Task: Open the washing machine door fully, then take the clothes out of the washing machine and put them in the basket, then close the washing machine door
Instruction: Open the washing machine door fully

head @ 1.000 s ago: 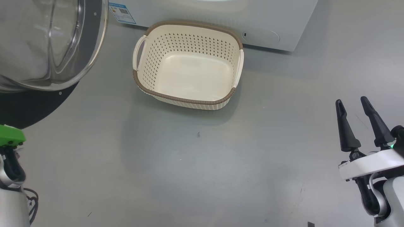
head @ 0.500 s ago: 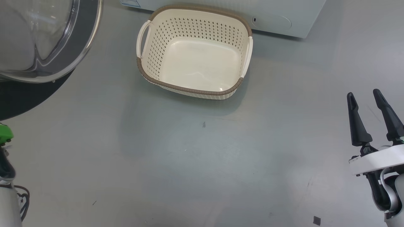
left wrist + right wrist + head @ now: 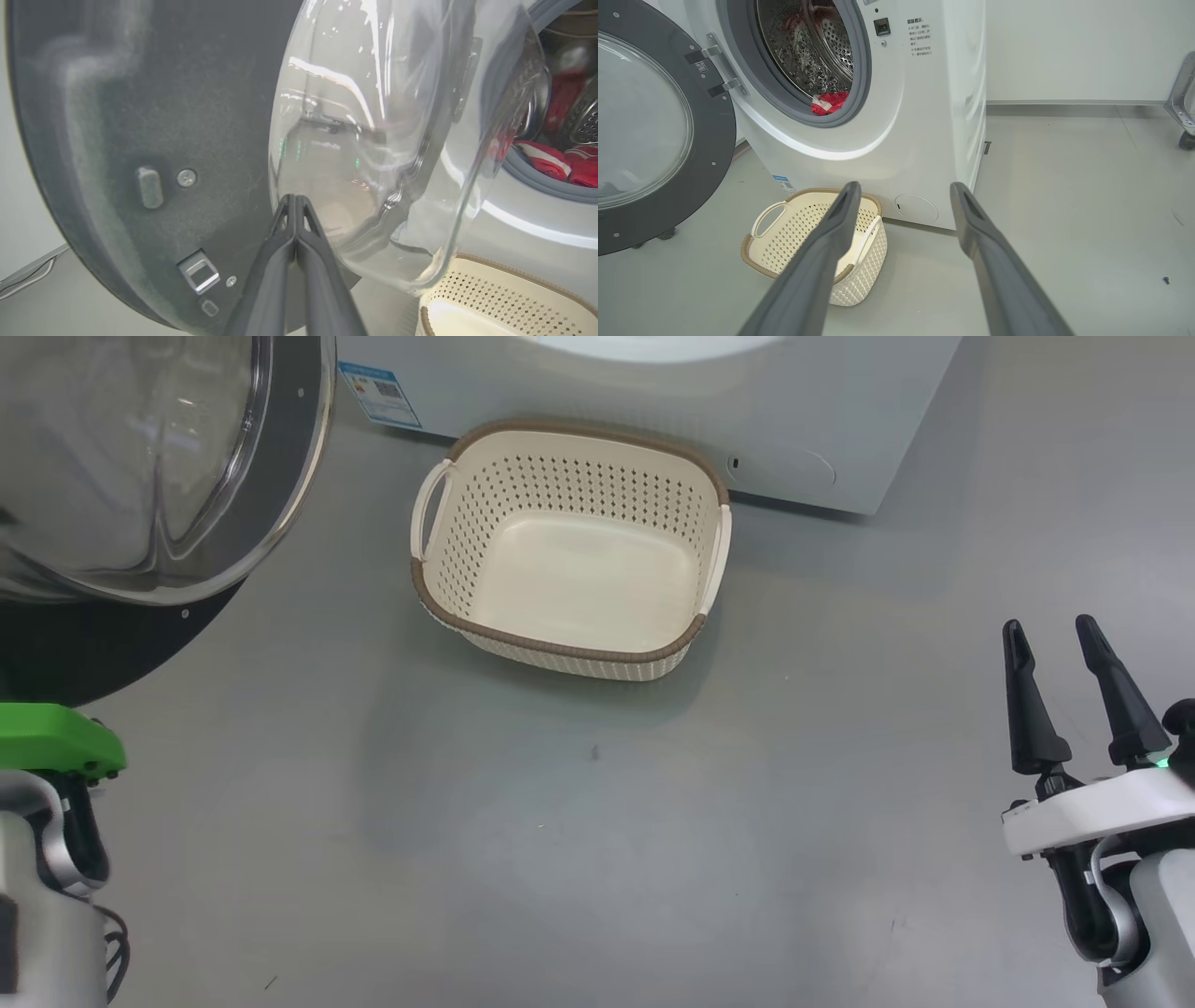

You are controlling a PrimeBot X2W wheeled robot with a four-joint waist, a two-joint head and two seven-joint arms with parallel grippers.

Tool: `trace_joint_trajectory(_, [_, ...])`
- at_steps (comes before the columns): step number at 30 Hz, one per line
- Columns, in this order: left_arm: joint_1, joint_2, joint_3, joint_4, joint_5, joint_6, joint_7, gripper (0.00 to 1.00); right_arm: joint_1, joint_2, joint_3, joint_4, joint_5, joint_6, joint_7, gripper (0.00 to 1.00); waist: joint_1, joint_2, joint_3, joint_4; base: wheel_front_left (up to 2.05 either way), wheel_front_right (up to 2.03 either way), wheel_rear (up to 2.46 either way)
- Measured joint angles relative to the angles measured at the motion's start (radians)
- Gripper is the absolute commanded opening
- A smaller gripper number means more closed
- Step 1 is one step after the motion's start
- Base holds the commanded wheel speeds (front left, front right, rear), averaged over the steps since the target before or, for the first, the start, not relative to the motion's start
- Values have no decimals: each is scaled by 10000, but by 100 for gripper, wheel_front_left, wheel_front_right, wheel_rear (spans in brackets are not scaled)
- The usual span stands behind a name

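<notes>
Clothes (image 3: 829, 102), a red bundle, sit at the mouth of the washing machine (image 3: 934, 116), above and ahead of the right gripper (image 3: 906, 186), whose fingers are spread wide around nothing. The basket (image 3: 859, 284) stands on the floor (image 3: 1064, 210) ahead of and below that gripper, a little to its left, against the machine's front. The left gripper (image 3: 294, 205) is pressed together, its tip pointing at the inner face of the washing machine door (image 3: 117, 93), right beside its glass bowl (image 3: 373, 140); whether it touches I cannot tell. Pushing there risks the tip skating off the curved glass, leaving the door short of full swing, where it could crowd the reach. Fabric dragged out could also catch on the gasket (image 3: 864, 70) or drop beside the small basket.
</notes>
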Motion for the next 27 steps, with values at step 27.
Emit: trace_joint_trajectory(27, [1889,-514,-1964,-453,1037,-930,-2,0,360,1085,140,1156,105,0,-165,100,-1,0,-2914,-1419,0,0,0])
